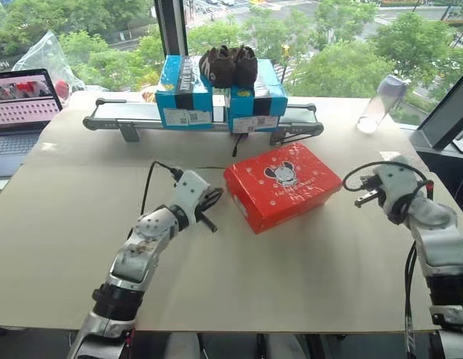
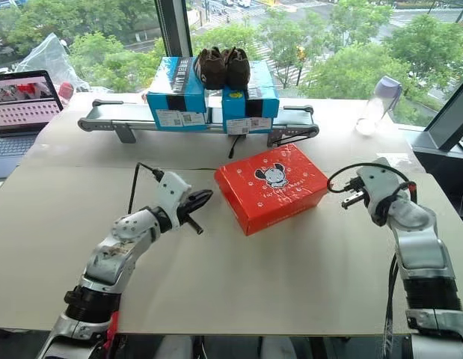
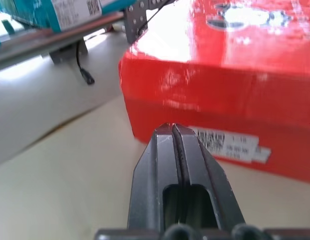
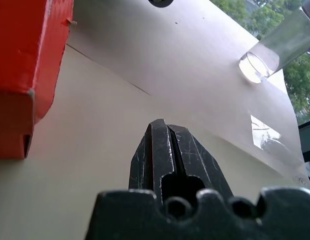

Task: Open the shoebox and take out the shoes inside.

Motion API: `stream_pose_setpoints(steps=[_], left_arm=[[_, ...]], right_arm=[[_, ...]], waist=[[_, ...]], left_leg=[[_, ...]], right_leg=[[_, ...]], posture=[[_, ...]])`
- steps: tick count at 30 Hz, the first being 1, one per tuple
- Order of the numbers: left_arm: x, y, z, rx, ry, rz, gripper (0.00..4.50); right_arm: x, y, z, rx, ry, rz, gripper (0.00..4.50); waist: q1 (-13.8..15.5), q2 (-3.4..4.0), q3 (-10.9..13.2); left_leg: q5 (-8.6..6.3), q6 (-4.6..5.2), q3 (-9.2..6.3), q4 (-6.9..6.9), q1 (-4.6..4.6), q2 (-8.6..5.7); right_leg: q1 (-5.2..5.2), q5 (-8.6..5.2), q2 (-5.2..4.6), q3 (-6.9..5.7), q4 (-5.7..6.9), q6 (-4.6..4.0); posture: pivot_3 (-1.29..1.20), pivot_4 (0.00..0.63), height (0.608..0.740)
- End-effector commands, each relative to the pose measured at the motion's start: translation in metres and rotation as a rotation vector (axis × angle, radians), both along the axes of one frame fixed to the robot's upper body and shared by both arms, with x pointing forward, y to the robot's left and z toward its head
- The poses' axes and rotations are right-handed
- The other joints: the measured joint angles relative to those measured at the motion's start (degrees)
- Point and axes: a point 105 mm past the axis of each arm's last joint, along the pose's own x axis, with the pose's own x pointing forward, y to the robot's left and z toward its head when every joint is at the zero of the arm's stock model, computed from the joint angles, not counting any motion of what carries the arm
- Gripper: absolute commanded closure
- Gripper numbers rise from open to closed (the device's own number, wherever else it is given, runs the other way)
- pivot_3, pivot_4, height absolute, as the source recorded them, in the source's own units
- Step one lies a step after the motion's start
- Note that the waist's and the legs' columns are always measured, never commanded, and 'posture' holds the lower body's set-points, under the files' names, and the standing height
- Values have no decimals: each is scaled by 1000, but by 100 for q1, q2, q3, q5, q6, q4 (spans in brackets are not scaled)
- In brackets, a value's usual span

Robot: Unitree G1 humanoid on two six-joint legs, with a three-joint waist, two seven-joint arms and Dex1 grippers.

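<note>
Left eye view: we see the shoebox [image 1: 282, 185] lid down, sitting mid-table [image 1: 306, 277], turned at an angle. The left claw [image 1: 209, 203] is pinched closed on nothing, just beside the box's left end; we judge it's lined up to get at the lid edge. The right claw [image 1: 363, 196] is also closed and empty, off to the box's right with bare table between. The shoes aren't visible; presumably inside the box.

Right eye view: same layout. 2 blue boxes [image 2: 212, 96] sit on a conveyor [image 2: 111, 118] behind, with a dark brown pair of shoes [image 2: 224, 67] on top, not ours. A laptop [image 2: 22, 105] sits at far left, a clear bottle [image 2: 377, 105] at far right.

Left wrist view: the fingers [image 3: 167, 165] are pressed together, aimed at the box's end wall near its white label [image 3: 230, 146], close but we can't confirm touching. The lid seam isn't lifted.

Right wrist view: its fingers [image 4: 170, 155] are shut and aimed past the box's corner [image 4: 24, 100] at open table toward the bottle. We judge this arm is flanking the box to steady or lift it from the other side.
</note>
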Motion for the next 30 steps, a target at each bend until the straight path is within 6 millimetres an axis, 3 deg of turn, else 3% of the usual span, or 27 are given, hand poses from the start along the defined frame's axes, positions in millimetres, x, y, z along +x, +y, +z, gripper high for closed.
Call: stream_pose_setpoints(steps=[1, 8, 16, 19, 22, 26, 30], left_arm=[[0, -15, 6, 15, -39, -31, 4451], [3, -20, -8, 103, -36, -53, 4451], [1, -6, -17, 139, -33, -2, 4451], [-1, 7, -14, 146, -32, 27, 4451], [-9, 41, -6, 160, -7, 83, 4451], [-34, 81, -9, 208, 92, 107, 4451], [-58, 104, -16, 219, 191, 97, 4451]], right_arm=[[13, 22, 10, -4, -38, 86, 4403], [34, 63, -8, 56, 38, 258, 4403], [29, 98, -10, 178, 68, 426, 4403], [23, 111, -9, 196, 73, 482, 4403], [11, 138, -4, 247, 73, 587, 4403], [-4, 161, -2, 285, 100, 675, 4403], [-18, 184, 8, 339, 127, 760, 4403]], waist=[[-12, 0, 0], [-54, 0, 0], [-153, 2, -1], [-184, 2, -1], [-236, 2, -1], [-279, 3, 0], [-249, 5, 1]], left_leg=[[0, 0, -1, 0, -1, 0], [-1, 2, -4, 1, -5, -3], [-1, 2, -6, 1, 1, -3], [-1, 2, -6, 0, 4, -3], [-1, 2, -6, -1, 3, -3], [-1, 2, -8, -12, 0, -2], [-1, 2, -8, -19, 0, -2]], right_leg=[[-1, 0, 0, -1, 0, 0], [-1, 0, 0, -1, 0, 1], [-1, 0, 0, -1, 7, 0], [-3, 0, 0, 0, 14, -1], [-7, 0, 0, 1, 16, -1], [-14, -1, 0, 1, 18, -2], [-15, -4, 0, -1, 16, -5]], posture=[[0, 150, 740], [0, 150, 740], [0, 150, 740], [0, 150, 740], [0, 150, 740], [0, 150, 740], [0, 150, 740]])
